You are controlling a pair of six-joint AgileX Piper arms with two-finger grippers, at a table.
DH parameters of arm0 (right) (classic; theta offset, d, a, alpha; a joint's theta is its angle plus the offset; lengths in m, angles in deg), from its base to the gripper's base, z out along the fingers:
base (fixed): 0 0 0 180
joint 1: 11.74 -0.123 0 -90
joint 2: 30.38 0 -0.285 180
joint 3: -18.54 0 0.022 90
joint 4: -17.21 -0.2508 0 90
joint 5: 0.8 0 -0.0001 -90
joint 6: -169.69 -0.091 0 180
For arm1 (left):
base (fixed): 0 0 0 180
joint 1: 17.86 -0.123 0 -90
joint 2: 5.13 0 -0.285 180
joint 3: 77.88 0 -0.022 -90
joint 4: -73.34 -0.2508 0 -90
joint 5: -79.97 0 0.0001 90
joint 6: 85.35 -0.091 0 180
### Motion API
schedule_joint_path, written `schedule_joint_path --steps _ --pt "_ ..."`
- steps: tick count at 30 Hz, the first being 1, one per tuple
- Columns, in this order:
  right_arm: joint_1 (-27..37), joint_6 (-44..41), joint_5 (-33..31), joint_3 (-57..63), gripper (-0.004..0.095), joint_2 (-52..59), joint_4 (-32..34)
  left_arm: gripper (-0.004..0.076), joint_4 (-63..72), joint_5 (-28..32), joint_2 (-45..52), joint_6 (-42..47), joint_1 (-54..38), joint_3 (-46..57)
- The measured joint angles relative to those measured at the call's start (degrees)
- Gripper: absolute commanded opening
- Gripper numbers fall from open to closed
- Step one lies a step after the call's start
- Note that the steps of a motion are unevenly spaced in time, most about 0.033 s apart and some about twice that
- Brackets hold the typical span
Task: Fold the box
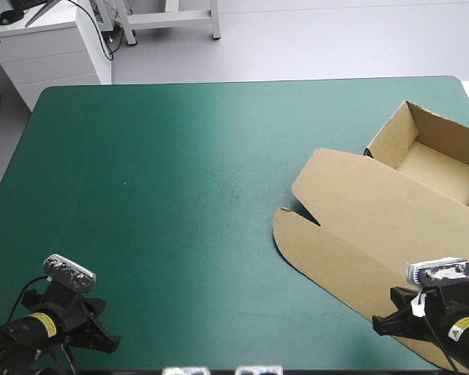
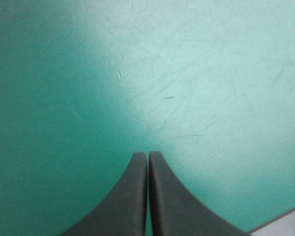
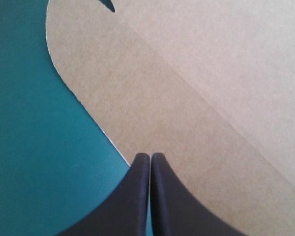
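Right tool (image 3: 148,156) hangs pinched over flat lid (image 1: 359,226) of box (image 1: 445,133).

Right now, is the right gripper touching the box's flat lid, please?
No. In the right wrist view the right gripper sits over the box lid at its curved edge, clear of it and not touching.

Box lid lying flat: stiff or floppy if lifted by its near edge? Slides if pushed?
Probably stiff: the lid lies as one flat brown board sheet, though it would likely hinge at the crease rather than bend. Likely light: the box is thin, empty board, so a push may slide the whole thing over the teal-green cover.
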State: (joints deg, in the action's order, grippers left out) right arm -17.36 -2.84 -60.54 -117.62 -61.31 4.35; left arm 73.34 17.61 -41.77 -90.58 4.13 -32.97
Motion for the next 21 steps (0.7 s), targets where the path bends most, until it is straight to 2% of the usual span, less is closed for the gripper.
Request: schedule_joint_path --steps 7,21 --pt "0.0 0.0 5.82 3.17 -0.0004 0.0 -0.16 -0.0008 0.31 3.22 5.91 -3.17 0.0 0.07" --pt "0.0 1.07 7.2 5.71 -0.0004 0.0 -1.4 -0.0008 0.31 6.68 6.47 -3.41 0.0 4.04"
